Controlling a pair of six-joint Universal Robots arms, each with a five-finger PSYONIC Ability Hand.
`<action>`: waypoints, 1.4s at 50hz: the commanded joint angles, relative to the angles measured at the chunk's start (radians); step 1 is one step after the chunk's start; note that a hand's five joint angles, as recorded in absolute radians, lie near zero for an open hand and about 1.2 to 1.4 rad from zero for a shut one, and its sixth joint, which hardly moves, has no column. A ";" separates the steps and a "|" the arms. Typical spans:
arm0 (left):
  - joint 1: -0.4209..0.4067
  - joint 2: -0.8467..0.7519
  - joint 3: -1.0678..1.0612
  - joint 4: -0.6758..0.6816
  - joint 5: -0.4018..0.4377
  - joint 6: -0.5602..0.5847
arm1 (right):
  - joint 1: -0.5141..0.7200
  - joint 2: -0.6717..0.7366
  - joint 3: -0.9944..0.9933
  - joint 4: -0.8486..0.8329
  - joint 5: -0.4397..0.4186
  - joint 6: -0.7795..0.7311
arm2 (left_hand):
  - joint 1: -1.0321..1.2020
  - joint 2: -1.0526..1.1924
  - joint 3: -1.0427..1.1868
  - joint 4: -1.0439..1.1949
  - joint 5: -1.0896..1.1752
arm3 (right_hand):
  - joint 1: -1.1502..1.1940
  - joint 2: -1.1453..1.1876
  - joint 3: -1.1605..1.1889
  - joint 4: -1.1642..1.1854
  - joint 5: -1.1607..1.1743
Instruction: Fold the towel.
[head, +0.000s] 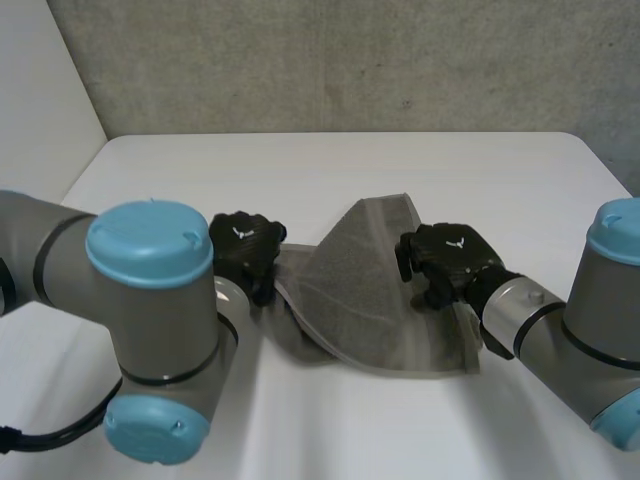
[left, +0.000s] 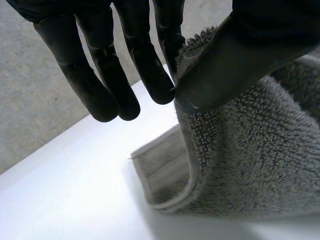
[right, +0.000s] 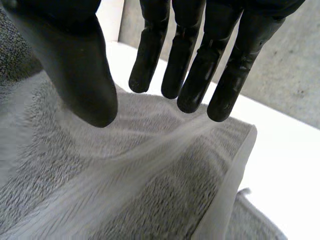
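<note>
**A:** Where was the towel at that moment?

**B:** The towel (head: 350, 290) lay in the middle of the white table (head: 300, 170), between the two hands. It was not flat. One part was raised and turned over the rest, and the edges did not meet.

**A:** What did the left hand have?

**B:** The left hand (head: 245, 248) was at the towel's left edge. In its wrist view the thumb (left: 225, 65) pressed the hem against the nearest finger, so it pinched the cloth. The other fingers (left: 145, 65) were straight and touched nothing.

**A:** And the right one?

**B:** The right hand (head: 452, 262) was over the right part of the towel. Its fingers (right: 200, 60) were straight and apart from the thumb, just above a doubled layer of cloth. I saw no cloth between them, so I judged that it held nothing.

**A:** Which step was it, in your opinion?

**B:** I think a fold was in progress, with only the left side gripped. The task was far from done, because the towel looked rumpled and not halved.

**A:** What did the next move call for?

**B:** Probably the right hand had to take its own edge or corner first. Then both hands could carry the cloth across together and lay it down with the edges matched. With one side alone, the fold would likely come out crooked.
</note>
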 joint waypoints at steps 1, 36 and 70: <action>-0.013 0.021 -0.006 0.006 -0.002 -0.004 | 0.002 0.019 0.010 -0.001 0.005 -0.018 | -0.049 -0.119 -0.146 -0.117 -0.257 | -0.100 -0.118 -0.109 -0.112 -0.097; 0.103 0.001 -0.084 0.089 0.001 -0.024 | 0.086 0.125 0.133 -0.188 0.005 -0.044 | -1.203 -1.272 -1.299 -1.270 -1.411 | -0.300 -0.318 -0.308 -0.312 -0.296; 0.094 -0.080 -0.117 0.117 0.147 -0.028 | -0.020 -0.011 0.183 -0.244 0.080 -0.011 | -1.173 -1.243 -1.270 -1.241 -1.381 | 0.527 0.509 0.519 0.515 0.531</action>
